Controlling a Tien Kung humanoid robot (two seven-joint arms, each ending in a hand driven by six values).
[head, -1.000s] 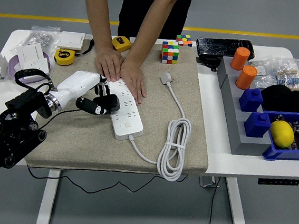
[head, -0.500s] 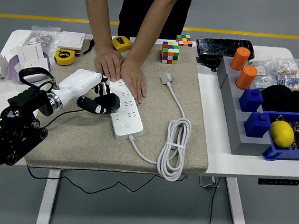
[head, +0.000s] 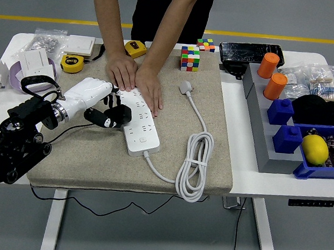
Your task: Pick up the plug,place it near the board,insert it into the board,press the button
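A white power strip (head: 137,117) lies on the beige mat (head: 92,159). A person at the far side presses both hands (head: 137,79) flat on its far end. Its white plug (head: 186,86) lies on the mat to the right, with the cable coiled (head: 194,163) near the front edge. The strip's button (head: 142,138) shows at its near end. My left hand (head: 110,112), white-backed with black fingers, is at the strip's left edge, fingers curled, with a black plug with a black cable in them. My right arm is out of view.
Rubik's cubes (head: 190,58) and a yellow tape measure (head: 72,63) stand at the back. Grey and blue bins (head: 284,139) with orange cups (head: 275,86) and a lemon (head: 314,148) stand on the right. White boxes (head: 36,62) are at the left.
My left hand and arm have barely moved. The person's hands and the plug have not moved.
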